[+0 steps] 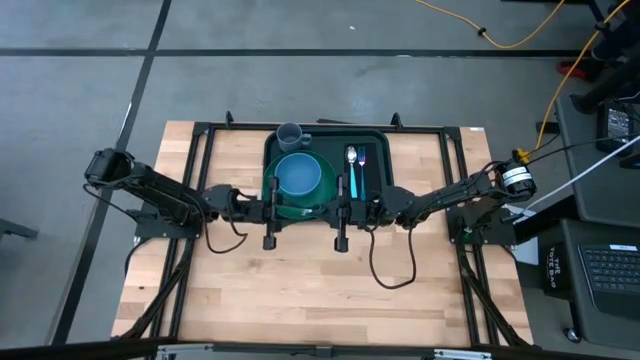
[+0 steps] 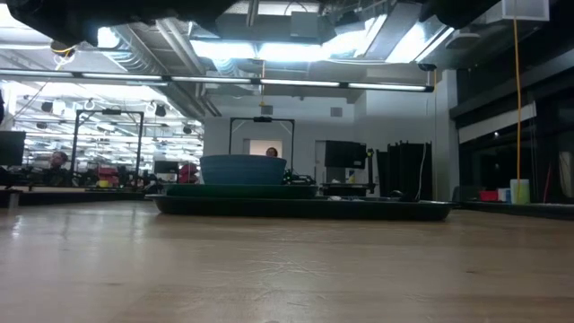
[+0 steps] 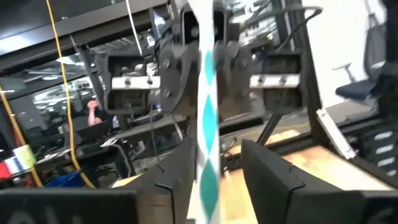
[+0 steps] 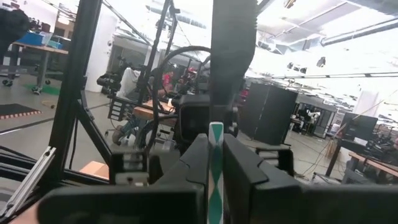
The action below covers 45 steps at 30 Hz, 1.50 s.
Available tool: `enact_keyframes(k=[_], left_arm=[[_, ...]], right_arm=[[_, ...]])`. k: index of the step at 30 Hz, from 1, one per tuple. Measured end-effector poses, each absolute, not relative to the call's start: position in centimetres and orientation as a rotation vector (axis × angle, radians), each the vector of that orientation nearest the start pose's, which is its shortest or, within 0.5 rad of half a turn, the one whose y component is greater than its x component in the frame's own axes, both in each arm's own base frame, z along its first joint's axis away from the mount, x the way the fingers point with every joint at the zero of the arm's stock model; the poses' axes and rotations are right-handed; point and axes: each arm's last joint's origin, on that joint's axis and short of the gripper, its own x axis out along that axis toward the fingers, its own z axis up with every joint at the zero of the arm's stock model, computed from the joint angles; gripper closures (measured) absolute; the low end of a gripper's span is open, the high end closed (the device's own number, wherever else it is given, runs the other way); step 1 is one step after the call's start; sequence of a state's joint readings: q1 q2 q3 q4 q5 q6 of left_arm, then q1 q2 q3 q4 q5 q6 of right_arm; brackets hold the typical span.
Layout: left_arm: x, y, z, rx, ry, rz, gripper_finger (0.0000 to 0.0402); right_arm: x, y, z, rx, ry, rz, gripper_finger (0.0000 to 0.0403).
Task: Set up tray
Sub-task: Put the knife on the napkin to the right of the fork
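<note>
Green tray [image 1: 377,142] with bowl [image 1: 298,175], cup [image 1: 290,134], spoon [image 1: 351,165].

A pale wooden table [image 1: 300,290] carries the dark green tray [image 1: 375,175] at its far middle.

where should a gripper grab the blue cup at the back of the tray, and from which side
Grip the blue cup across its rim from straight above. It stands upright and open-topped at the tray's far left corner. The blue bowl on the green plate crowds its near side, so a side approach looks blocked.
</note>
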<state>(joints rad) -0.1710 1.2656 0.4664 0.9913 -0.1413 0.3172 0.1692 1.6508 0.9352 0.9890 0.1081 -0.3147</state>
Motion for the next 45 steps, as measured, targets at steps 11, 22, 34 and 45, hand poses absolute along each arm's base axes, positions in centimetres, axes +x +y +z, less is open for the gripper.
enact_keyframes(k=[11,22,34,45], left_arm=[[22.5,-5.0,25.4,0.259,-0.145,-0.015,0.0218],[19.1,-4.1,26.5,0.249,-0.100,-0.021,0.0254],[13.9,-1.5,22.4,0.215,-0.185,0.034,0.0377],[11.6,0.6,19.6,0.200,-0.238,0.124,0.0400]], right_arm=[[35.4,5.7,27.7,-0.274,-0.279,0.014,0.0374],[34.9,5.3,28.3,-0.264,-0.222,-0.083,0.0374],[34.6,3.7,28.1,-0.239,-0.164,-0.118,0.0373],[34.8,-0.9,28.0,-0.252,-0.136,-0.236,0.0374]])
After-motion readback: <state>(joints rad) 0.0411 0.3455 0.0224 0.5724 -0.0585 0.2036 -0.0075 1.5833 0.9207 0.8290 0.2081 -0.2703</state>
